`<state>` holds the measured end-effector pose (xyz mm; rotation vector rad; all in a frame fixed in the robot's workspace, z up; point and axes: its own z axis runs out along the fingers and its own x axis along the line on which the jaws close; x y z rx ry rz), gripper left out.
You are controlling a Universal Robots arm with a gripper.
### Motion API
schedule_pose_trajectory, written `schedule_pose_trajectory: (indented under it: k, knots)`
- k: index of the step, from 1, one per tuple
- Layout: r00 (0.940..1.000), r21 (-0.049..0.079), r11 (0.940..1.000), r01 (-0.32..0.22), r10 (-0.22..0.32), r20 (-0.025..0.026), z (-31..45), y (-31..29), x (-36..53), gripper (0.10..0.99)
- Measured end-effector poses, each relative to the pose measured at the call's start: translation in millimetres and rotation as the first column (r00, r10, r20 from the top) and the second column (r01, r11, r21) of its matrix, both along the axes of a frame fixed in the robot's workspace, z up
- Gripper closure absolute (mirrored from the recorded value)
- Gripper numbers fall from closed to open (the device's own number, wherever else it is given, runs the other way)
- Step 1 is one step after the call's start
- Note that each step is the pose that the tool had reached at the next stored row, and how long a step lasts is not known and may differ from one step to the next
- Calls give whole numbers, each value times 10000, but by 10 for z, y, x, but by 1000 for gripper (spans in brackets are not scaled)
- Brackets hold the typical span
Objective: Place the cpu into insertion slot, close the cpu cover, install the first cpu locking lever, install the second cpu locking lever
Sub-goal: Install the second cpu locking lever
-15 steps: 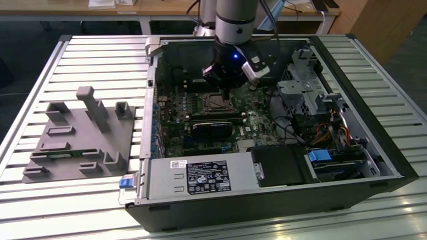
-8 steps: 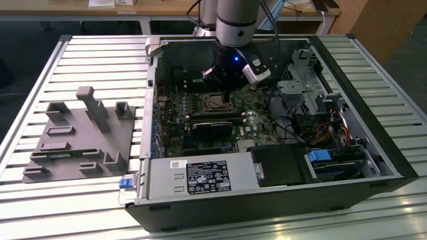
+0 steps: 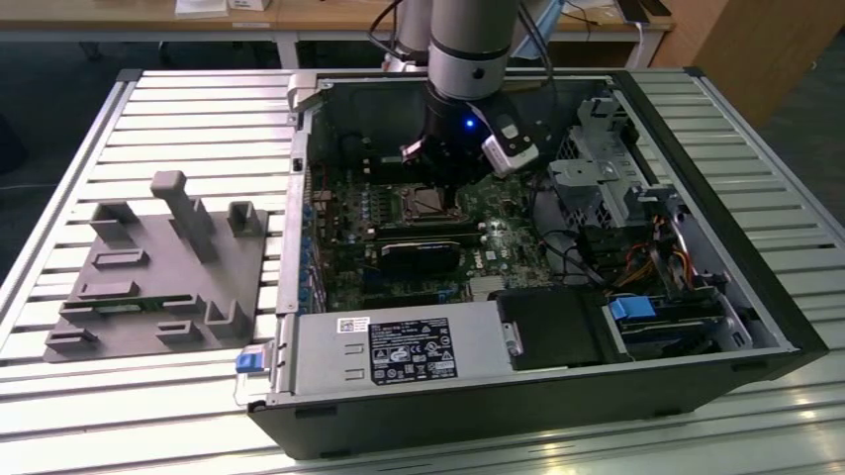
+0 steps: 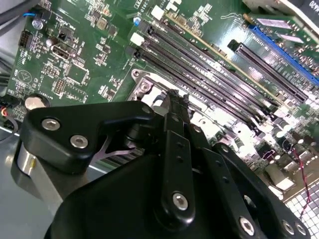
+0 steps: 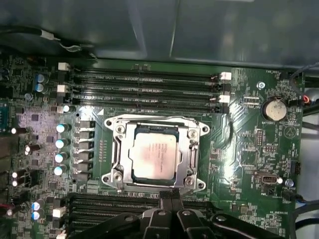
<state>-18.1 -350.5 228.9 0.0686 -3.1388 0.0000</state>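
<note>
- One cpu, silver-beige face up, seated in the one insertion slot at the middle of the green motherboard.
- One cpu cover, a thin silver frame, lying flat around the chip.
- One gripper, black fingers pressed together, nothing seen between them.
- In the first wrist view: fingertips just beside the socket's near edge, close to the silver rim, chip just beyond them; contact impossible to judge.
- In the second wrist view: same fingertips over the socket's silver corner, next to the dark memory slots.
- In the exterior view: one arm reaching down into one open computer case, one grey fixture block on the slatted table.
</note>
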Motion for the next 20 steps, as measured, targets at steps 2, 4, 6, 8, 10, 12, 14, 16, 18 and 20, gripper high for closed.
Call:
schedule_pose_trajectory:
  k: [2, 4, 6, 8, 10, 12, 14, 16, 18, 20]
  knots:
    - [10000, 125, 9999, 0, 0, 0, 0, -12, 0, 980]
    - [10000, 255, 9997, 0, 0, 0, 0, -19, -1, 980]
    - [10000, 258, 9997, 0, 0, 1, 0, -30, -1, 980]
    - [10000, 260, 9997, 0, 0, 0, 0, -53, -2, 980]
    - [10000, 260, 9997, 0, 0, 0, -1, -80, -9, 980]
    - [10000, 260, 9997, 2, -2, 1, 0, -101, -28, 980]
    - [10000, 264, 9997, 1, -1, 2, 0, -114, -71, 980]
    - [10000, 267, 9996, -1, 1, 6, 0, -123, -137, 980]
    - [10000, 268, 9996, 0, 0, 11, 0, -128, -209, 980]
    - [10000, 269, 9996, 1, -2, 14, -3, -132, -316, 980]
